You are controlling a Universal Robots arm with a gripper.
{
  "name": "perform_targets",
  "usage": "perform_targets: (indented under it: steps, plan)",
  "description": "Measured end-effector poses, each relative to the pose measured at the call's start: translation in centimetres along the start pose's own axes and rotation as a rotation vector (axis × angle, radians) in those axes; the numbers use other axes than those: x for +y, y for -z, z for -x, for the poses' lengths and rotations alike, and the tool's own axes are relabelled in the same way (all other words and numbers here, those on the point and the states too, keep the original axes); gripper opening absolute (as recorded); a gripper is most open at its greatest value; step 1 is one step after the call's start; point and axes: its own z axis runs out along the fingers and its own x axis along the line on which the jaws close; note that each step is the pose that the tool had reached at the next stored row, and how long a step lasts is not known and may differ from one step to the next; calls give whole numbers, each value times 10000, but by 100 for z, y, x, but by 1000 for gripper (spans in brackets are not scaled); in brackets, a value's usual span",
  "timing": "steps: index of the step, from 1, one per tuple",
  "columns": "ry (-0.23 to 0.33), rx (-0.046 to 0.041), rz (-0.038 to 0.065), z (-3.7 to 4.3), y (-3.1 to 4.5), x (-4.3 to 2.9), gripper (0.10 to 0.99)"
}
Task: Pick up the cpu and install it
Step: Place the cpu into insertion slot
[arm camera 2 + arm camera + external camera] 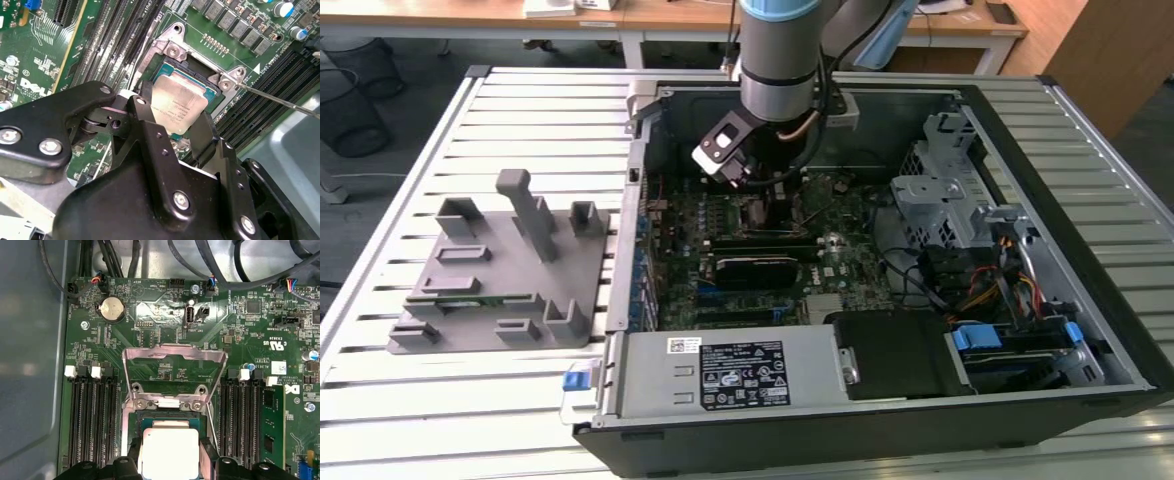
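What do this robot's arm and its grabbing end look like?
The arm is a thick silver-grey tube with a pale blue band. A small white-and-black camera box and a looping cable sit at its wrist. The gripper is black metal, its fingers jointed with silver screws.

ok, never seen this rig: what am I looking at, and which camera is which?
One robot arm reaches into an open computer case lying on a slatted table; that is the exterior view, from a camera off the arm. A grey plastic fixture sits on the table at the exterior view's left. The two wrist views come from cameras riding on the arm, looking at the motherboard. There the gripper is closed on the cpu, a small silvery square, over its open socket.
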Motion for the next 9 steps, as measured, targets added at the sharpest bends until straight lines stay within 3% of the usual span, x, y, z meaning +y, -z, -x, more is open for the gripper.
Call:
perform_targets:
  steps: [9]
  plan:
    - [-8,0,0,-15,-33,-2,537]
